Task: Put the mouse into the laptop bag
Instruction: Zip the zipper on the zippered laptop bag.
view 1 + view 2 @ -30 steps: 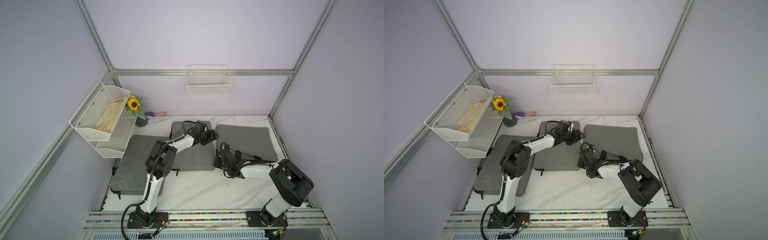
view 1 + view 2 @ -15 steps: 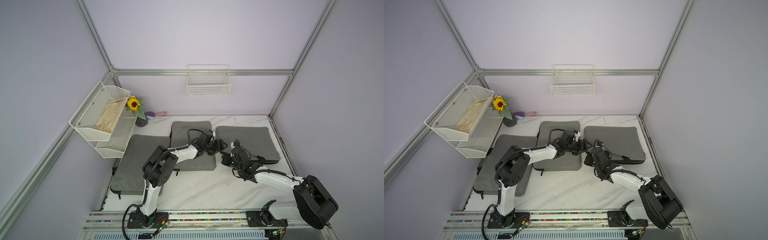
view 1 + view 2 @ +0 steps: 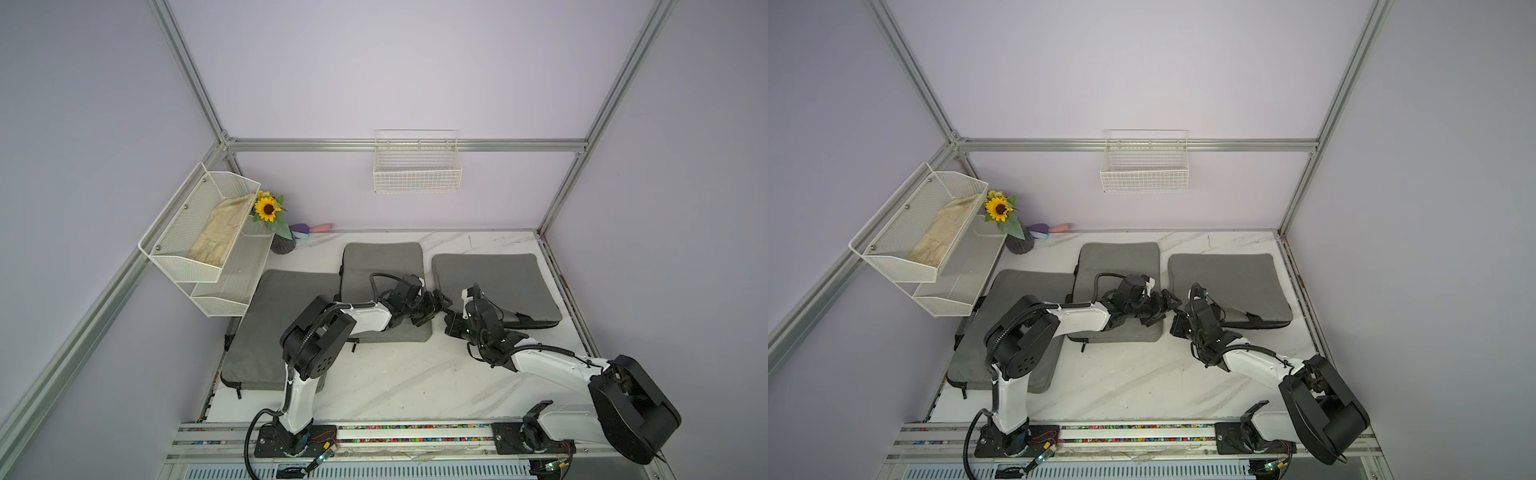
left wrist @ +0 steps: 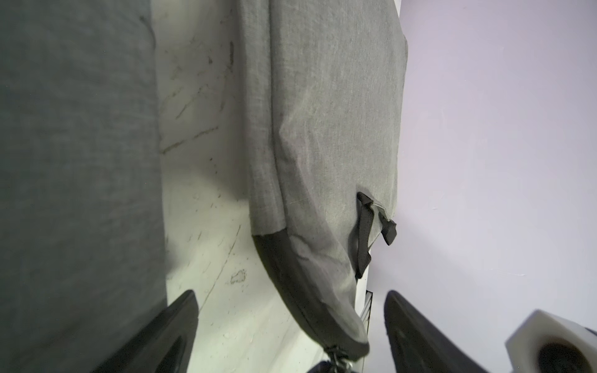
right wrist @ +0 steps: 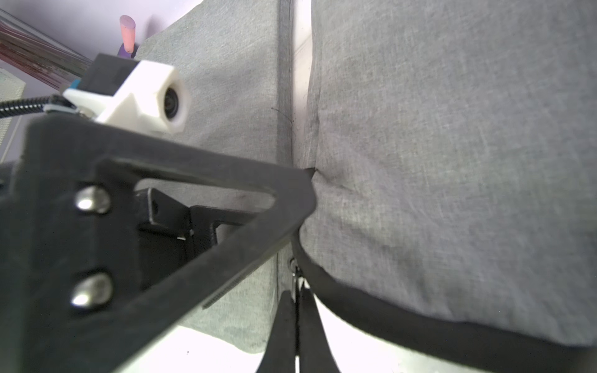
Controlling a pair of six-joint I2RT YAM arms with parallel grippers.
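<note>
Right wrist view: pinches the bag's (image 5: 452, 161) zip pull (image 5: 293, 271) between the right hand's (image 5: 296, 292) pressed-together fingers (image 5: 282, 326) and spreads the left hand (image 4: 290, 294) wide about that same near corner; both top views show the bag (image 3: 490, 282) (image 3: 1225, 282) on the desk's (image 3: 407, 374) right side.

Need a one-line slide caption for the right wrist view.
Right gripper shut on the zipper pull of the grey laptop bag; the fingers of the open left gripper stand either side of the bag's corner.
</note>
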